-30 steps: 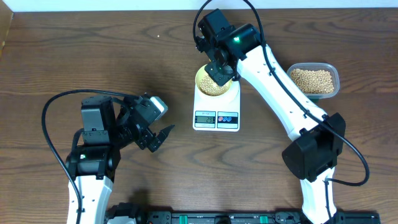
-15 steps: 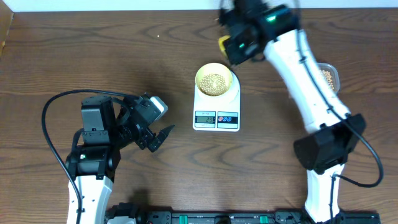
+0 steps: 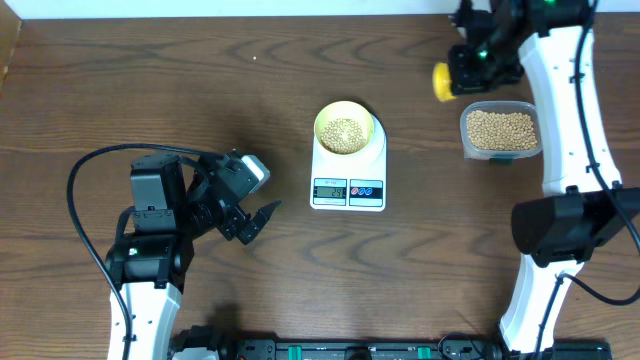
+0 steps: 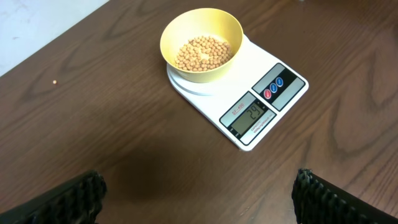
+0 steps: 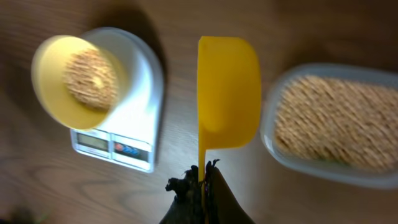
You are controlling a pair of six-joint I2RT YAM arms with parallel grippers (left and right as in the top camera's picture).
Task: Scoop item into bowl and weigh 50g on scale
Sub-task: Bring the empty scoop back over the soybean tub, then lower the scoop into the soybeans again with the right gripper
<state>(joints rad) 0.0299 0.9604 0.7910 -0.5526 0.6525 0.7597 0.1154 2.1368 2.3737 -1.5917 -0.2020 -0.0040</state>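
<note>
The pale yellow bowl (image 3: 345,130) (image 4: 201,45) (image 5: 73,81) sits on the white scale (image 3: 349,172) (image 4: 249,99) (image 5: 134,106), partly filled with tan beans (image 3: 344,131) (image 4: 201,52). My right gripper (image 3: 470,62) (image 5: 203,177) is shut on the handle of a bright yellow scoop (image 3: 442,81) (image 5: 227,93), held in the air just left of the clear tub; the scoop looks empty. My left gripper (image 3: 262,218) (image 4: 198,199) stands open well above the table, left of the scale, with nothing between its fingers.
A clear plastic tub (image 3: 500,131) (image 5: 333,127) full of beans stands at the back right. One stray bean (image 4: 55,81) lies on the dark wood table left of the scale. The left arm's cable (image 3: 85,170) loops across the table's left part.
My right arm has swung the scoop from over the bowl to the right and back, still moving beside the tub. The left arm has stayed still.
</note>
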